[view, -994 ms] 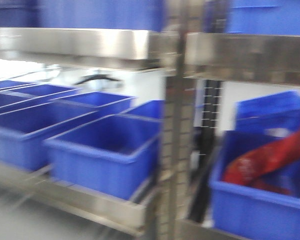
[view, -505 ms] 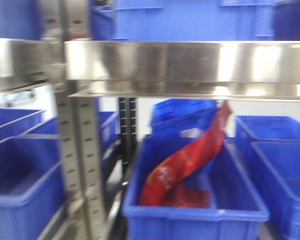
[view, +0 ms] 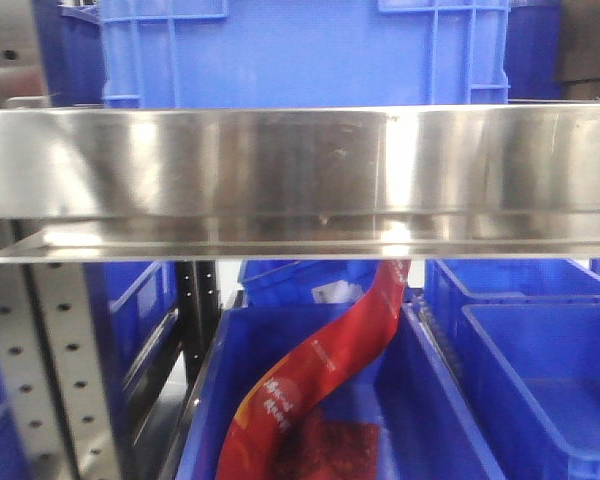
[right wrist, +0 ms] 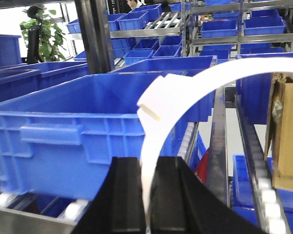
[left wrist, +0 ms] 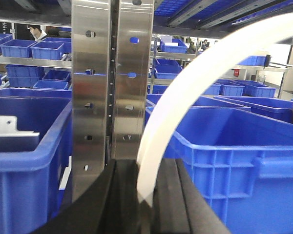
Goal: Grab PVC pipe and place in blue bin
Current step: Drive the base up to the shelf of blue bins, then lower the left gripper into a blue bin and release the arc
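Red packet (view: pixel 320 370) draped in blue bin (view: pixel 212 390).

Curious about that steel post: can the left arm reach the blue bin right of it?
Probably yes. The post is ahead, but the bin sits beside it, top open, nothing between it and the left gripper holding the pipe.

Stainless shelf beam (view: pixel 300 170) spanned the front view, reflecting overhead light. 2 perforated steel uprights (left wrist: pixel 112 87) stood at centre of the left wrist view. Further racking (right wrist: pixel 234 34) and 1 potted plant (right wrist: pixel 44 36) stood behind.
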Robot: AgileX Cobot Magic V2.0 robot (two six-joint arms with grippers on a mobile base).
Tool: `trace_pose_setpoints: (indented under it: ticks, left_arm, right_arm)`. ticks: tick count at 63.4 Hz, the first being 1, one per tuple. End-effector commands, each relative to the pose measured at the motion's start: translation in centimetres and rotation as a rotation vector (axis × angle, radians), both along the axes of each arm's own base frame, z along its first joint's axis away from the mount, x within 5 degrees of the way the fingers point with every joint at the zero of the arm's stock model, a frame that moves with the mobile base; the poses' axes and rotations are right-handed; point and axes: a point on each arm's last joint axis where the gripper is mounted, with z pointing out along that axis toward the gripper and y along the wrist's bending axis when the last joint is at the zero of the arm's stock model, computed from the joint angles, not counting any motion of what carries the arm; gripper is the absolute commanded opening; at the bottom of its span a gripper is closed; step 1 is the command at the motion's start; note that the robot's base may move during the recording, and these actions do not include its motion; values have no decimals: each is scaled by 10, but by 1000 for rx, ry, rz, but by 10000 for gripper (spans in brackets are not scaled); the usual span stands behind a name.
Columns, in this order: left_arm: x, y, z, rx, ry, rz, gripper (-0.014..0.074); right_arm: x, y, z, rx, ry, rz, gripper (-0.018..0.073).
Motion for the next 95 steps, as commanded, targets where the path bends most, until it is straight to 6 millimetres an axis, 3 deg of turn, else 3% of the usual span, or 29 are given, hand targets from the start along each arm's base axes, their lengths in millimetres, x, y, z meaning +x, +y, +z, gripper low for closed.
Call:
trace_pose_setpoints:
  ticks: [1,95]
  left_arm:
    - [-1,0,3,-6,-31,-1,-111]
    - [4,0,6,-16,-57,0,-111]
  right_arm:
    - [-1,-1,3,-8,-34,-5,-169]
    - [2,0,8,2,-85,-6,-169]
